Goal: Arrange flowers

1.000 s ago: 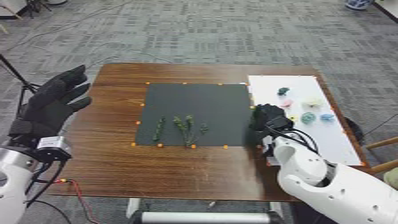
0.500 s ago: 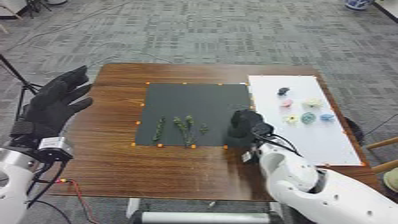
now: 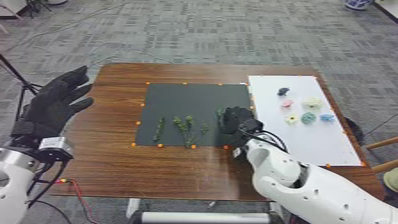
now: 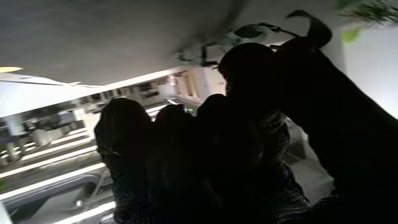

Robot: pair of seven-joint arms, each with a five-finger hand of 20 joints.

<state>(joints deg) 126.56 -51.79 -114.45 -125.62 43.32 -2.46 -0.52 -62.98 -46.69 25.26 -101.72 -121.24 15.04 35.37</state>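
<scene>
Hand on the right: black-gloved right hand point(image 3: 238, 120) over the lower right part of the dark mat point(image 3: 189, 95); in the right wrist view its thumb and a neighbouring finger come together at a leafy sprig point(image 4: 250, 32), pinching it, while the other fingers point up side by side
Sprig in hand: small leaves on a thin stem, out past the fingertips; in the head view, green shows along the left side of the glove, over the mat
Hand on the left: left hand point(image 3: 51, 106) raised near the table's left edge, fingers straight, thumb standing apart from them, nothing between
Stems on the mat: narrow green stem point(image 3: 159, 128) farthest left; forked stem point(image 3: 186, 130) next to it, its foot near the mat's bottom edge; small stem point(image 3: 203, 128) just right of that, near the right hand
Flowers on the white board point(image 3: 320, 145): dark flower point(image 3: 283, 91) farthest from the robot; pink flower point(image 3: 287, 103) and cream flower point(image 3: 313, 102) nearer; then yellow flower point(image 3: 291, 119), teal flower point(image 3: 308, 118) and blue flower point(image 3: 327, 117) side by side, apart from each other
Table: brown wood point(image 3: 169, 175), the mat in the middle, the board along the right side, small orange markers point(image 3: 138, 122) around the mat's border
</scene>
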